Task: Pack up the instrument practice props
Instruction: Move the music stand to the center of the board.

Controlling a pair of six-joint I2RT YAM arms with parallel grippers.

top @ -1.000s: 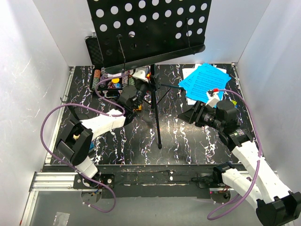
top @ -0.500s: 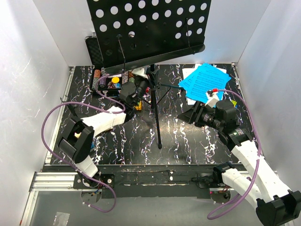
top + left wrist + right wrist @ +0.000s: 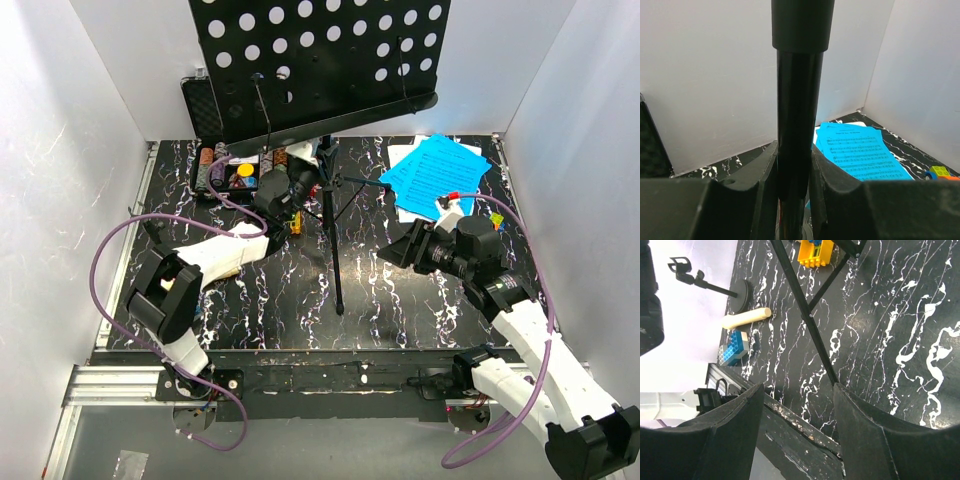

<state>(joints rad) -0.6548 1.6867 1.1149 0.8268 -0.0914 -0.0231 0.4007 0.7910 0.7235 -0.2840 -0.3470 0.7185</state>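
Note:
The black music stand has its hole-punched desk (image 3: 320,60) at the back, and its tripod legs (image 3: 335,250) spread over the marbled table. My left gripper (image 3: 303,183) is shut on the stand's pole (image 3: 799,100); in the left wrist view the gripper (image 3: 794,175) clamps the pole on both sides. Blue sheet-music pages (image 3: 435,172) lie at the back right and also show in the left wrist view (image 3: 860,152). My right gripper (image 3: 400,245) is open and empty, right of the legs. Its wrist view shows a tripod leg (image 3: 805,315), the cream microphone (image 3: 746,318) and the small mic stand (image 3: 742,294).
A black case of poker chips (image 3: 215,170) sits at the back left behind my left gripper. A yellow block (image 3: 815,252) lies by the tripod and a blue block (image 3: 735,349) lies beside the microphone. Small coloured blocks (image 3: 940,172) lie near the right wall. White walls enclose three sides.
My left gripper has moved back and to the right, up to the stand's pole. The desk has shifted slightly right. My right gripper has stayed in place.

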